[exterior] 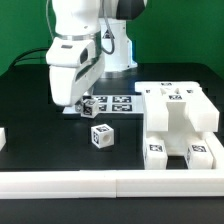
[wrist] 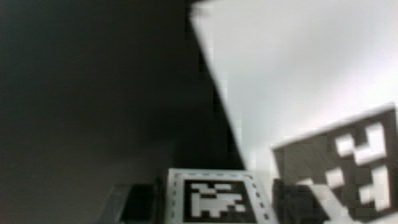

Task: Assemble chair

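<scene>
Your black desk (exterior: 40, 150) sits before a green backdrop, with a white border rail (exterior: 60, 182) along its near edge. The pincer (exterior: 86, 104) is low, just beside the marker board (exterior: 118, 103), with a small tagged chair part (wrist: 217, 196) right at its tip. The pincer is clenched on it. The slotted block (exterior: 180, 120) stands at the exterior view's right. A tagged cube (exterior: 101, 135) lies apart from the block, near the pincer.
</scene>
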Robot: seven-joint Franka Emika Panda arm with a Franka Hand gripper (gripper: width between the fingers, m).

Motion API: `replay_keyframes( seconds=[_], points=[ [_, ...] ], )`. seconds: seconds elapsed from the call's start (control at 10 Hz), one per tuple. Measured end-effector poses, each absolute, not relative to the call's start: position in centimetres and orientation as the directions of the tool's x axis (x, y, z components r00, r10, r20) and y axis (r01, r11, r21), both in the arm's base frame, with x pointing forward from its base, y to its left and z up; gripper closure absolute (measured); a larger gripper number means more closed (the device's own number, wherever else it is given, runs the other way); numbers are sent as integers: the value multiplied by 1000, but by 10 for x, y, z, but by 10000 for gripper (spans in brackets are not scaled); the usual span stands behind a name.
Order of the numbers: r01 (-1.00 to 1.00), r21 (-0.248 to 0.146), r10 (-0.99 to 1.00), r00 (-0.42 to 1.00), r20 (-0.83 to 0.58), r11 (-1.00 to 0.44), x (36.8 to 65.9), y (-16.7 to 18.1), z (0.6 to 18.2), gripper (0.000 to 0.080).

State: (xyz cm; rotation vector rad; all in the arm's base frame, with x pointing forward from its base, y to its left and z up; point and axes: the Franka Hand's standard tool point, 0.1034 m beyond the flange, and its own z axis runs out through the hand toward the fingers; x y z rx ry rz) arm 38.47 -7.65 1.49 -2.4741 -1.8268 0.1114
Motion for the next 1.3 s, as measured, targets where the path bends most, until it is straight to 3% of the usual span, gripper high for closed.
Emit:
replay_keyframes(
  seconds=[0.1, 0.5, 0.6, 0.9, 1.1, 1.2, 1.3],
  points=[
    [986, -135, 995, 96, -15, -97, 389, -80, 12, 515],
    [974, -139, 984, -178, 8, 178, 389, -85, 13, 515],
    [917, -143, 928, -370, 37, 372, 393, -97, 15, 515],
    [703, -160, 720, -685, 108, 693, 411, -122, 20, 515],
    [597, -150, 614, -776, 143, 788, 406, -124, 19, 515],
    [590, -150, 608, -781, 144, 793, 406, -125, 19, 442],
    [588, -153, 607, -782, 143, 794, 406, -126, 18, 442]
  ],
)
